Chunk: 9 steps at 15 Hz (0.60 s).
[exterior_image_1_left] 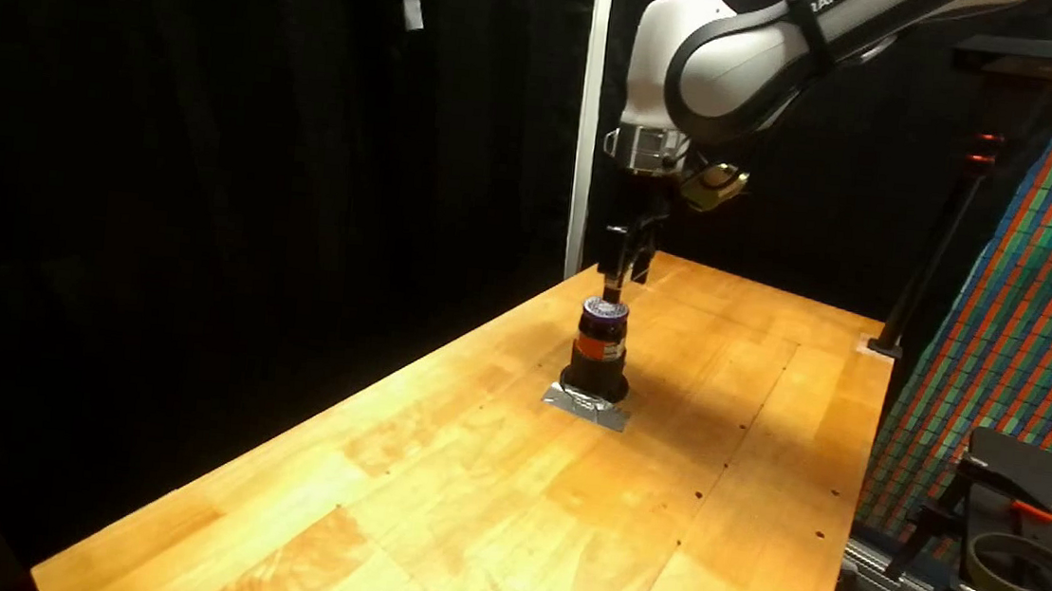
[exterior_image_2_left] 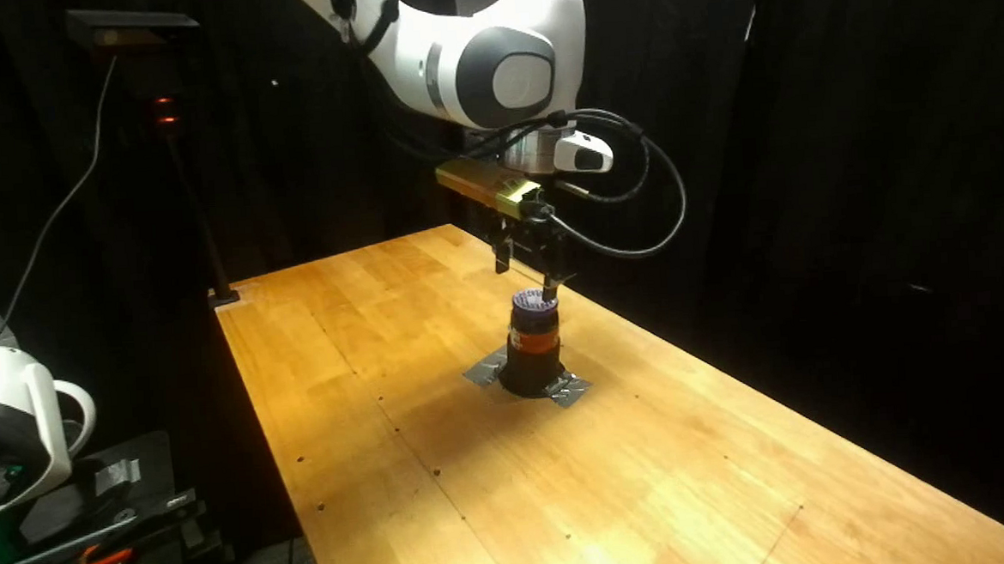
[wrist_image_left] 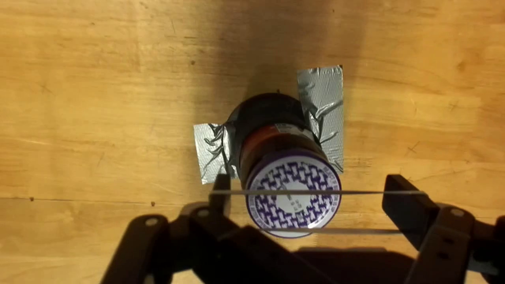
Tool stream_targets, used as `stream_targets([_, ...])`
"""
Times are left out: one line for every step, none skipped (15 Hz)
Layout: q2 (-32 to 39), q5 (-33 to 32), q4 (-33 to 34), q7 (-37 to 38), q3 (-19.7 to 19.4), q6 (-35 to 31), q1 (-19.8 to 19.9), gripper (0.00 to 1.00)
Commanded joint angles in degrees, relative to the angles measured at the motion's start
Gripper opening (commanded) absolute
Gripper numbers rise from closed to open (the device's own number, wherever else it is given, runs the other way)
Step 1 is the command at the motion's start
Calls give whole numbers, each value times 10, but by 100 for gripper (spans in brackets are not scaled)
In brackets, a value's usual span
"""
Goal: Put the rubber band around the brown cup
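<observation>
A robot arm [exterior_image_2_left: 491, 72] poises its jaws, spread wide with a rubber band [wrist_image_left: 315, 192] strung between them, over a brown cup [exterior_image_2_left: 534, 341] on a wooden worktop [exterior_image_1_left: 488, 511]. The cup stands with its long axis upright, capped by a purple-rimmed lid [wrist_image_left: 294, 207] and seated in a black base [exterior_image_2_left: 531, 375] that silver tape [wrist_image_left: 327, 114] appears to anchor. Seen in the wrist view, the lid lies between the jaws but off centre: just beside the jaw at that view's left, well apart from the jaw at its right. Both strands of the band cross the lid's face, one about its middle, one near the lower rim, so the loop does not yet ring the cup. Whether rubber touches lid, those of us watching cannot tell. More of the lid shows beyond the upper strand than below the lower, which suggests to this bystander that the loop should shift toward the top of the wrist view, then come down with a strand on either side of the cup. The strands look closer together than the lid is wide; the band could snag on top.
</observation>
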State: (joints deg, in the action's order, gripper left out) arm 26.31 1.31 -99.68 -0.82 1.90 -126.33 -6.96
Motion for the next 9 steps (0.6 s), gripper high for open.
stream_targets([97,-32,143,35,1,42,-16,100])
stream_targets([118,-43,173,45,-4,46,-23,100])
stream_targets([139,-53,202,54,-7,49,-29,100])
stream_targets([155,-60,224,59,-9,56,-32,100])
stream_targets([171,-65,249,66,-12,66,-35,100])
stream_targets([186,-72,270,71,-15,78,-38,100])
stream_targets([198,-79,290,76,-20,93,-41,100])
stream_targets([211,-85,310,79,-23,118,-43,100])
stream_targets([222,-91,329,83,-26,143,-46,100])
